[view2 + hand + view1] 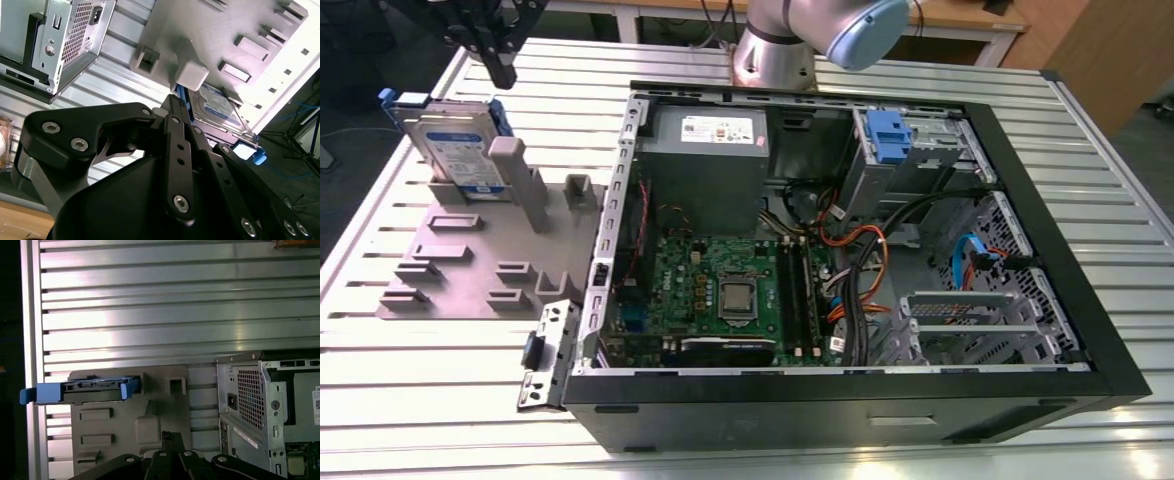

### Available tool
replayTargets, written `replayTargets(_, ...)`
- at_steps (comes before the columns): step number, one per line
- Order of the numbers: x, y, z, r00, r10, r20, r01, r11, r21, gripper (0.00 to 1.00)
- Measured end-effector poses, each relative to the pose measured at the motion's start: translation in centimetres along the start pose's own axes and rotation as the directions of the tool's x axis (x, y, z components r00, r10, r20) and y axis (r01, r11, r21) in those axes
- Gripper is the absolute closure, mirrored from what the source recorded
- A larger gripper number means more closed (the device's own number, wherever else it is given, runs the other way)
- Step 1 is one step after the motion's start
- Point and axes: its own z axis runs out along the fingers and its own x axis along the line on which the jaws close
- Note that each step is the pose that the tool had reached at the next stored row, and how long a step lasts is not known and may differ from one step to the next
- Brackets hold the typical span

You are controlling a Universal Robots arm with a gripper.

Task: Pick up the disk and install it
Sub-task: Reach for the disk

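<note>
**Exterior view:** stood high over one edge of the slatted table (427,420) and looked obliquely down across the open computer case (854,395) and the grey fixture (467,270).

**First wrist view:** faced straight down from well above the table.

**Second wrist view:** looked from close in, slanting past the gripper (174,100).

**Shared by all three:** the fixture, the disk (454,145) and the case's power-supply corner.

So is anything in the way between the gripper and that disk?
Nothing visible does. The gripper hangs above the disk, which stands on edge in the grey holder, with open air between them.
</note>
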Motion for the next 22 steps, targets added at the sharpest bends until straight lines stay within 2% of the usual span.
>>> replayTargets(4,0.27,-0.02,0.0,1.0,0.0,0.0,0.0,1.0,0.0,0.89)
replayTargets(6,0.82,-0.06,-0.01,1.0,0.0,0.0,0.0,1.0,0.0,0.89)
replayTargets(9,1.14,-0.09,-0.01,1.0,0.0,0.0001,0.0,1.0,-0.0001,0.89)
replayTargets(16,1.27,-0.1,-0.01,1.0,0.0,0.0,0.0,1.0,0.0,0.89)
replayTargets(22,2.09,-0.13,0.01,1.0,0.0,0.0,0.0,1.0,0.0,0.89)
